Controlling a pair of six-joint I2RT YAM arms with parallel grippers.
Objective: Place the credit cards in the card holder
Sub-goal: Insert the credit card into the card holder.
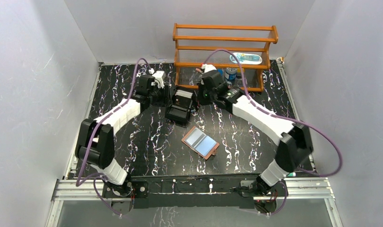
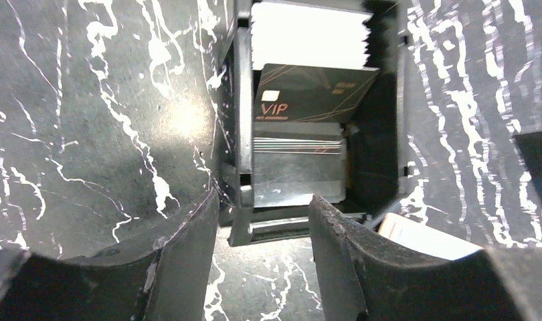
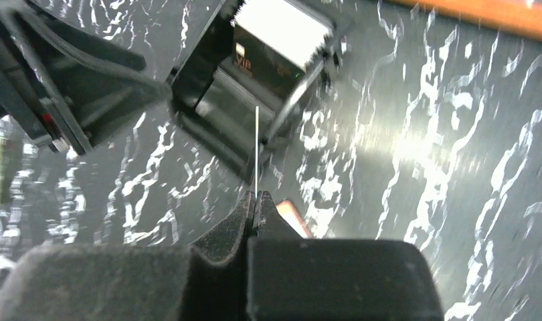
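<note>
Gingerly, right gripper (image 3: 256,199) pinches a credit card (image 3: 256,144) edge-on beside the black tray (image 3: 188,73); so slim a hold may slip. Left gripper (image 2: 261,224) gapes empty above it.

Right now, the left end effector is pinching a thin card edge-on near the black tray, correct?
Not quite: it is the right end effector that is pinching the thin card edge-on near the black tray. The right wrist view shows it.

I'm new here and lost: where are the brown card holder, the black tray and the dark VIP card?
card holder (image 1: 184,140), top external view, its brown left edge.
black tray (image 2: 240,120), left wrist view, its left wall.
VIP card (image 2: 308,100), left wrist view, its dark printed face.
</note>
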